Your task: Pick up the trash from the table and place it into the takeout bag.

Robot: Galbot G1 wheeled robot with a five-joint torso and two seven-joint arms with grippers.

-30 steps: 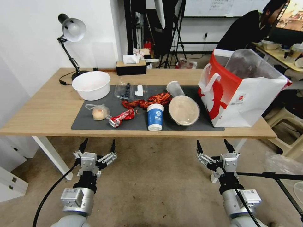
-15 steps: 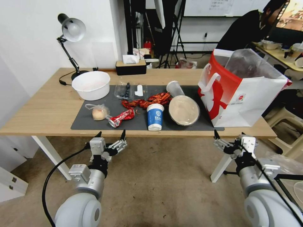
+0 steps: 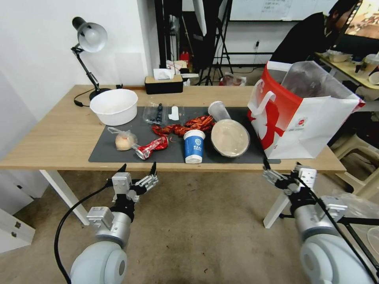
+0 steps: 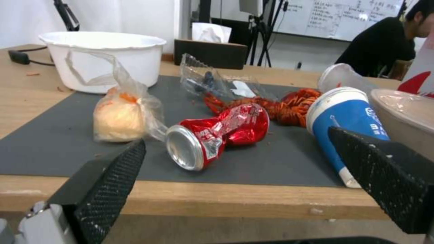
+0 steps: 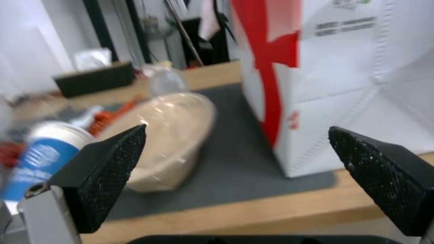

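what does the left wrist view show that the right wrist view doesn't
Left wrist view: the crushed red can lying on the dark mat, the clear bag with pale orange lump beside it, and the white bowl behind.

Right wrist view: the takeout bag standing close, with the table edge below it.

Both: the blue-and-white paper cup, the round clear lidded tub, the clear plastic cup, red crayfish shells and the tissue box. Each view looks out between its own gripper's open jaws.

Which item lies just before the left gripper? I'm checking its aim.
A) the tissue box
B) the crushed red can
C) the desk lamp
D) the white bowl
B: the left gripper, open at the table's near edge, faces the crushed red can lying on the mat.
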